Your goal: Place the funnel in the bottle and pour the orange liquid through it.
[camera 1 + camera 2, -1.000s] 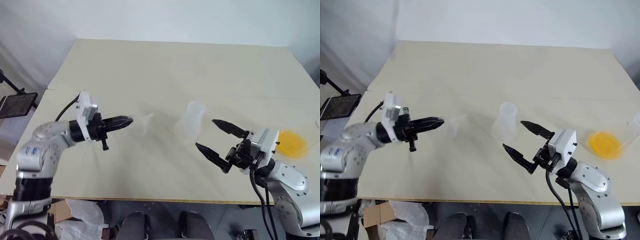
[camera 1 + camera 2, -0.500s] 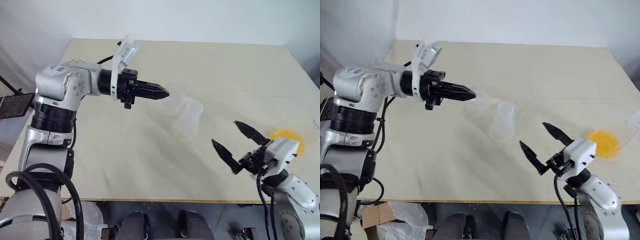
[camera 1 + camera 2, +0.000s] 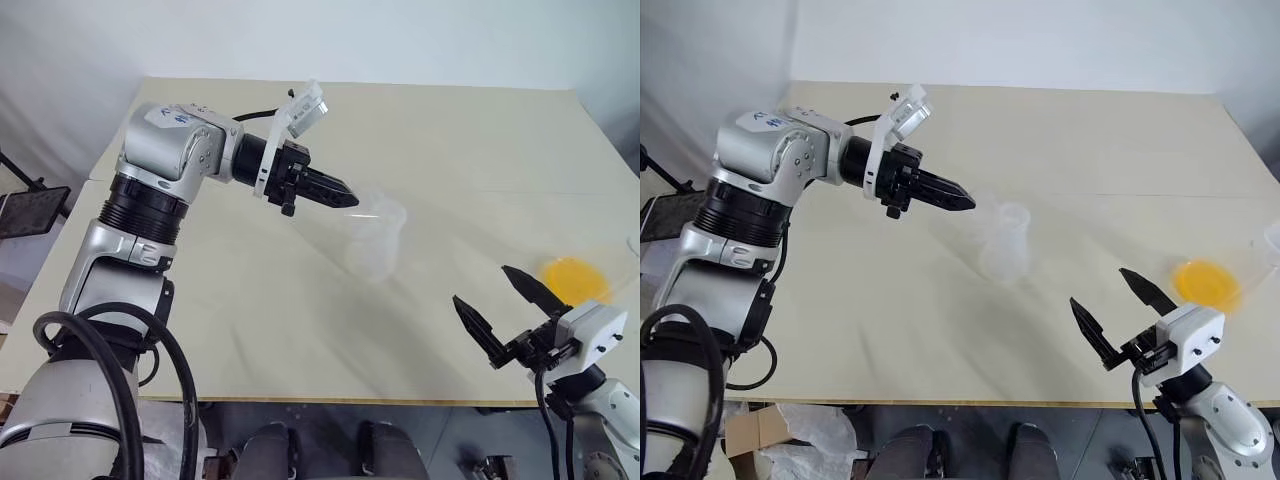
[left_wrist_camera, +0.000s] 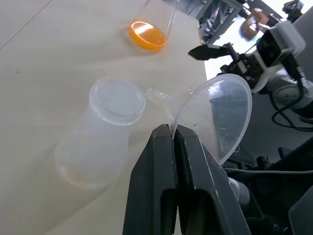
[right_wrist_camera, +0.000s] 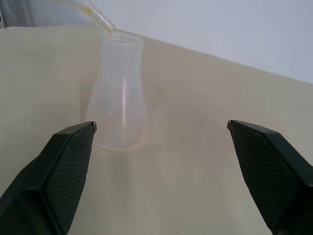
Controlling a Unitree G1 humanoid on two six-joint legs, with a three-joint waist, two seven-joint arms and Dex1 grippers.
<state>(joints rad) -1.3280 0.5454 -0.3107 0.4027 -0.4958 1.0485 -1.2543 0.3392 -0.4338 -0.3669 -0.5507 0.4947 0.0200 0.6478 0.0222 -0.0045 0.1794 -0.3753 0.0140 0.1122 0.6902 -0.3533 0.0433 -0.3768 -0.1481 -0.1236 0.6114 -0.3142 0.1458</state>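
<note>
The left gripper is clamped on the funnel rim, its spout tip just over the bottle mouth. The bottle stands mid-table. The right gripper is spread wide and empty at the bottle's 4 o'clock. The orange liquid lies at 3 o'clock.

funnel: clear, thin, glossy plastic, speckled with droplets.
bottle: frosted, translucent, probably plastic; smooth.
orange liquid: bright and glossy inside a clear beaker.
left gripper: smooth black plastic fingers, slight sheen.
right gripper: black pads, fine cross-hatched texture.
table: pale, matt, smooth.
</note>
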